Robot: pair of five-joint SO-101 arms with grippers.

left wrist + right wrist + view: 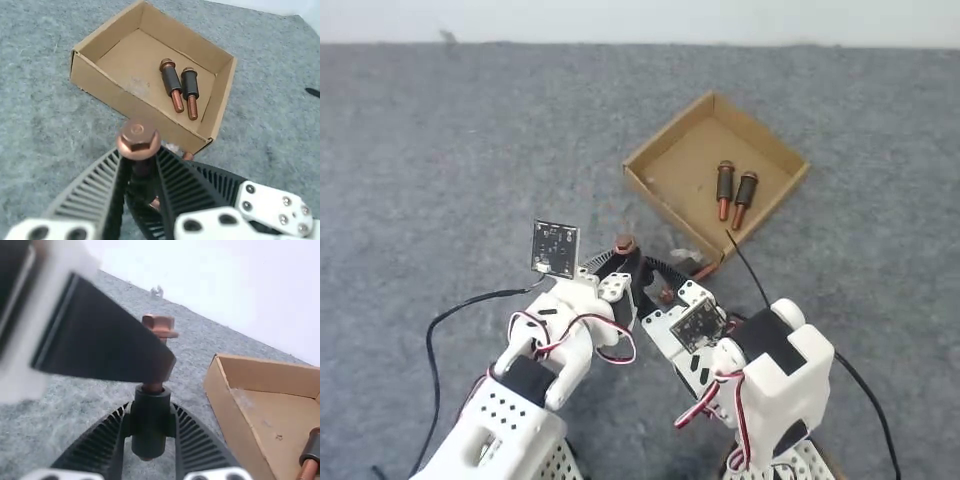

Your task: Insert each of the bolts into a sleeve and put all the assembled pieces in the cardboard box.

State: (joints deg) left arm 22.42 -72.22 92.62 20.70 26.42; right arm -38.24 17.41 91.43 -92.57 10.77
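Just outside the near corner of the cardboard box (pixel 665 135), a copper-coloured bolt (pixel 138 137) stands upright with its flanged hexagonal head on top. Its shank runs down between the ribbed black fingers (pixel 107 172) of the left gripper (pixel 140 165), which is clamped on it below the head. In the right wrist view the lower shank meets the open top of a smooth, black, cylindrical sleeve (pixel 148 422); how deep it reaches inside cannot be seen. The right gripper (pixel 148 410) is closed on this sleeve from both sides and holds it upright above the table.

In the high view the two grippers meet tip to tip. The left gripper (pixel 625 265) comes in from the left arm, the right gripper (pixel 665 282) from the right arm, and both arms are folded low with their white housings near the bottom edge.

The box is shallow, square and of plain brown card, set corner-on to the arms. Two assembled pieces (pixel 724 190) (pixel 744 198) lie side by side on its floor, each a copper bolt in a black sleeve with the threaded end showing. Grey, short-pile carpet (pixel 440 150) covers the table under everything.
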